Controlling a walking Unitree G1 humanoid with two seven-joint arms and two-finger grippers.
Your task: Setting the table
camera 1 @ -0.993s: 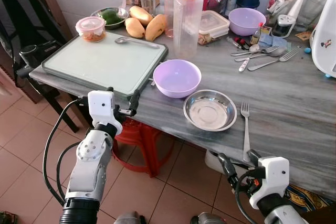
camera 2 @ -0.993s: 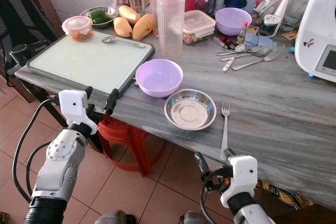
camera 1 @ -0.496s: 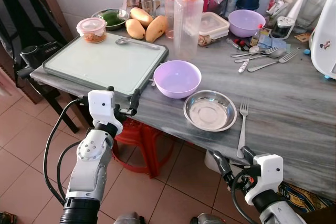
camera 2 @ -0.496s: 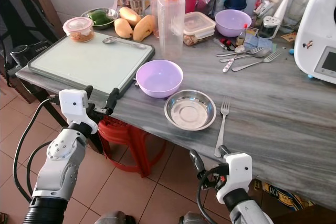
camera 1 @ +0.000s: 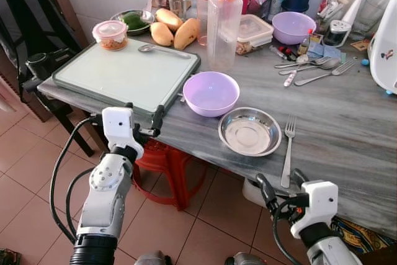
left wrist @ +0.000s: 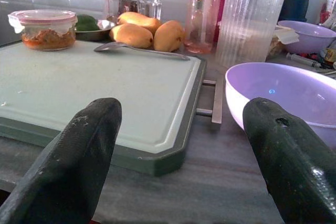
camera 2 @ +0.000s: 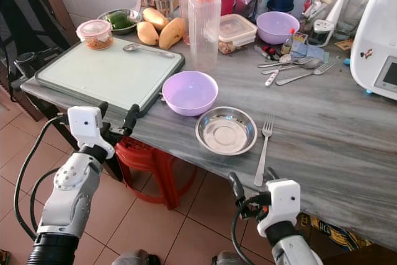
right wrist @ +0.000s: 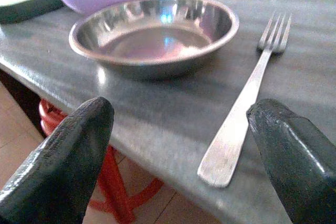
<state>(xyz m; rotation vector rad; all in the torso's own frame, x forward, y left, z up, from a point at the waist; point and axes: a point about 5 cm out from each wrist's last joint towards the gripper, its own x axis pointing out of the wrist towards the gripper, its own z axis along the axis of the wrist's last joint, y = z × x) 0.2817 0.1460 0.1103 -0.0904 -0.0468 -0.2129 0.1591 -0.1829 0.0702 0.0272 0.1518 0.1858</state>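
A steel bowl (camera 1: 249,131) sits near the grey table's front edge (camera 1: 347,147), with a fork (camera 1: 288,150) lying just to its right, tines pointing away. Behind them stands an empty purple bowl (camera 1: 211,92). My right gripper (camera 1: 281,182) hovers open just off the table edge, its fingers on either side of the fork's handle end (right wrist: 220,163) without touching it. My left gripper (camera 1: 144,113) is open at the near corner of the green cutting board (camera 1: 127,72), holding nothing. A spoon (camera 1: 162,50) lies on the board's far side.
The back of the table holds a tall orange-capped bottle (camera 1: 224,23), mangoes (camera 1: 173,29), a lidded food tub (camera 1: 110,34), another purple bowl (camera 1: 293,26), loose cutlery (camera 1: 313,69) and a white appliance (camera 1: 384,41). A red stool (camera 1: 167,166) stands under the table, and a dark chair (camera 1: 25,35) on the left.
The fork's handle end has swung slightly to the left. My right gripper shifted a little along the table edge and stays open. The left arm has barely moved.
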